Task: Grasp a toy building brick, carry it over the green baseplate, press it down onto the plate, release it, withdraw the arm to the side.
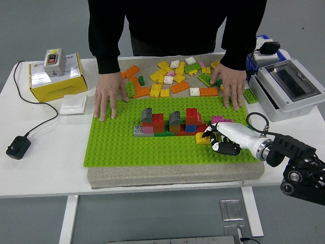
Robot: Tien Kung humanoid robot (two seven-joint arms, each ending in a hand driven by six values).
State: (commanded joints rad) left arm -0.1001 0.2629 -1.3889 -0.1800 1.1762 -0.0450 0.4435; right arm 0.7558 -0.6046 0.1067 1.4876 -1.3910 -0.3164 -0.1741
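Right hand [217,137] pinching one yellow brick [203,139] on the green baseplate [117,145].
We have our fingers curled around that brick, just right of one cluster of red, grey, blue and pink bricks [170,123] standing on the plate. Beyond it, a person's two hands [109,96] lie flat on the plate's far edge, with a loose pile of bricks [172,79] behind them; we cannot count those reliably.

We take the yellow box [55,81] at the table's far left as our mark: a grey switch unit [54,62] sits on it, a white wall switch [73,105] lies just beside it, nearer us. A black adapter [18,147] lies well nearer us, its cable [31,96] looping behind the box. A grey enclosure [287,89] sits far across.
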